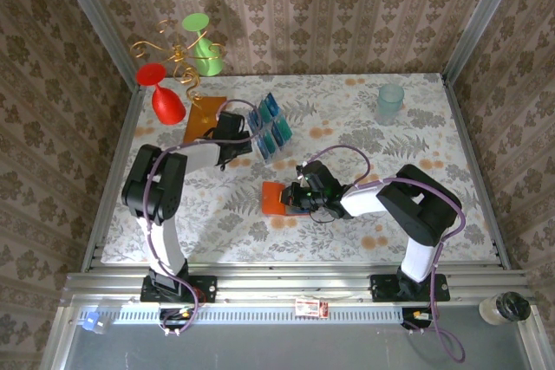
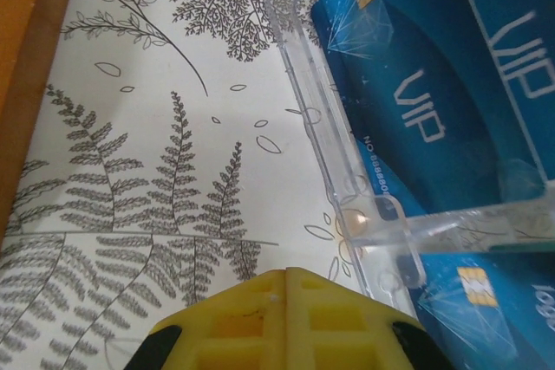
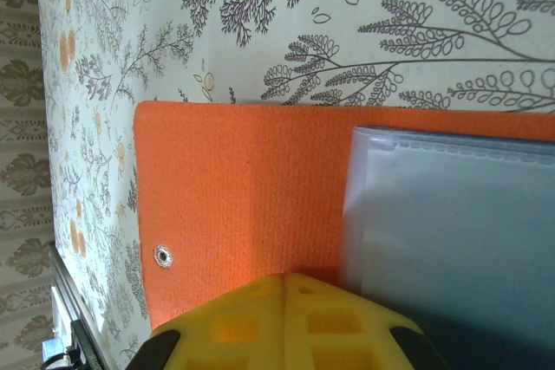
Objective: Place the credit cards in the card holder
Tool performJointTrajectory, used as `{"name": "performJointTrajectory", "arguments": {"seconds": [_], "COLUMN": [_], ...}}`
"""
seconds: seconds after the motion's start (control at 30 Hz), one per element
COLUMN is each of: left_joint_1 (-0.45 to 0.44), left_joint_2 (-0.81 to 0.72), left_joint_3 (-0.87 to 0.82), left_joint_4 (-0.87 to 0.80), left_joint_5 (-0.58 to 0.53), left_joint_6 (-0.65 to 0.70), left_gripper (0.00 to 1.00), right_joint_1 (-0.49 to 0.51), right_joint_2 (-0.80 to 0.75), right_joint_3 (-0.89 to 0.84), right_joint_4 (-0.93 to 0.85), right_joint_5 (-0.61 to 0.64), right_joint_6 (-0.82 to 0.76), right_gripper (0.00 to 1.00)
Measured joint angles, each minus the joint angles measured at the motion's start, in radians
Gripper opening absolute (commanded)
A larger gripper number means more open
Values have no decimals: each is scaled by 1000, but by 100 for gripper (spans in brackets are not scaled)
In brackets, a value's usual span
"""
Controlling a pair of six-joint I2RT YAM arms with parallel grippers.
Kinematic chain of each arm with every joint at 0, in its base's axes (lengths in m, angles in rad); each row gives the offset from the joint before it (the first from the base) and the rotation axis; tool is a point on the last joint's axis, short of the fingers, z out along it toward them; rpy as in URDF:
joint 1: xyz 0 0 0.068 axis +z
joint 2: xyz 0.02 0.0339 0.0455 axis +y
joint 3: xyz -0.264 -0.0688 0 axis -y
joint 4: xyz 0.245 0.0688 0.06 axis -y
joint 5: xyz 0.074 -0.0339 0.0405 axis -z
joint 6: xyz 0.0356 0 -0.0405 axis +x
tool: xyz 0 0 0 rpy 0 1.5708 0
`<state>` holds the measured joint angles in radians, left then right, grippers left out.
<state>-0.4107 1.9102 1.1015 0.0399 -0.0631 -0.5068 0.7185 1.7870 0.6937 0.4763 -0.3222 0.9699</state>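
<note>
From above, the table [image 1: 467, 182] carries one card holder [image 1: 276, 200] near its centre, lying open, and one clear rack [image 1: 270, 128] at 11 o'clock from it, with six blue and teal credit cards [image 1: 280, 133] standing in its slots. The left gripper [image 1: 245, 139] sits just at the rack's 9 o'clock side; the right gripper [image 1: 295, 197] lies over the holder's 3 o'clock edge. At the table's 10 to 11 o'clock corner stand one red goblet [image 1: 165, 98], one green goblet [image 1: 201, 46] and a gold wire stand [image 1: 170, 56], with one orange-brown slab [image 1: 205, 115] beside them; one pale tumbler [image 1: 390, 103] stands at 1 o'clock. Nothing lies between rack and holder. At the left wrist, the left gripper [image 2: 284, 276] has its yellow fingers [image 2: 234, 322] pressed together on nothing, their tips just beside the rack's clear wall [image 2: 323, 119]. Three credit cards [image 2: 408, 84] show behind that wall, two of them reading "VIP", one with a number beginning "NO 8888" along its edge, and gold chips [image 2: 477, 287] on two. At the right wrist, the right gripper [image 3: 284, 279] is likewise closed with nothing between its fingers, over the card holder [image 3: 234, 197] at the seam between orange felt and the one grey-blue pocket [image 3: 451, 214]; whether it touches cannot be told. One metal snap stud [image 3: 162, 256] sits at 8 o'clock.
</note>
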Motion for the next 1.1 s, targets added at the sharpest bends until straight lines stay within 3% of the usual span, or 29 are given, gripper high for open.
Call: {"name": "performJointTrajectory", "arguments": {"seconds": [0.6,1.1], "left_joint_1": [-9,-103], "left_joint_2": [132,230], "left_joint_3": [160,291], "left_joint_4": [-37,-56], "left_joint_5": [-42,-41], "left_joint_6": [56,55], "left_gripper": [0,0], "right_joint_1": [1,3], "right_joint_2": [0,0], "right_joint_3": [0,0], "right_joint_4": [0,-1], "right_joint_5": [0,3], "right_joint_6": [2,2], "right_gripper": [0,0]}}
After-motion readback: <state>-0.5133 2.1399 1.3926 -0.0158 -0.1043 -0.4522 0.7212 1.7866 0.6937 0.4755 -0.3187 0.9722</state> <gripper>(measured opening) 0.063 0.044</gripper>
